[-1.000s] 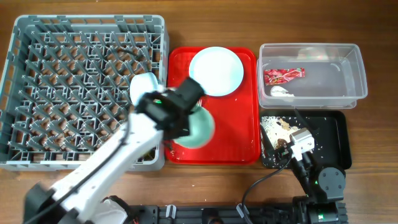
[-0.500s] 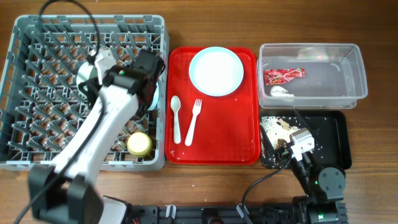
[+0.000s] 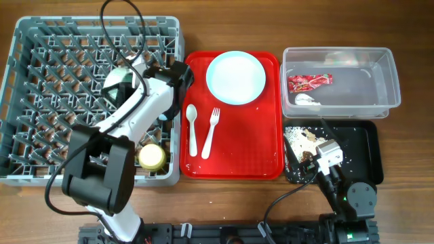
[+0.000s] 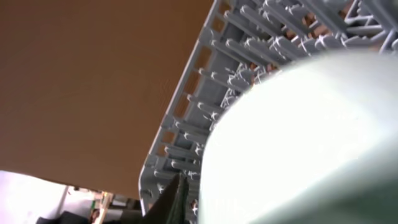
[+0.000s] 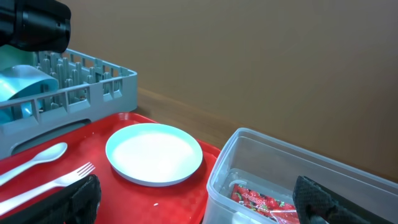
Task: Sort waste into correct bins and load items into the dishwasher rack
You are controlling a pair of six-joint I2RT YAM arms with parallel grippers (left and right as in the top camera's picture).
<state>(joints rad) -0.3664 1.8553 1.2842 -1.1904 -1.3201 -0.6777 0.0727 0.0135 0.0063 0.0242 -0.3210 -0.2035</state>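
Note:
My left gripper (image 3: 132, 85) reaches over the dishwasher rack (image 3: 41, 24) and holds the mint green bowl (image 3: 119, 84) tilted among the pegs. In the left wrist view the bowl (image 4: 305, 137) fills much of the right half of the frame, with one dark finger (image 4: 177, 200) beside its rim and the other hidden. A pale blue bowl (image 5: 18, 81) and the yellow cup (image 3: 152, 157) sit in the rack. The plate (image 3: 235, 76), spoon (image 3: 192, 129) and fork (image 3: 210, 132) lie on the red tray (image 3: 264, 149). My right gripper (image 5: 199, 208) stands open above the black tray (image 3: 366, 146).
The clear tub (image 3: 390, 81) at the back right holds the red wrapper (image 3: 309, 82) and the white napkin (image 3: 305, 99). Food scraps (image 3: 302, 139) lie at the left end of the black tray. A black cable (image 3: 112, 20) loops over the rack.
My left arm has carried the mint green bowl from above the red tray leftward into the rack, uncovering the spoon and fork. The right arm has not moved.

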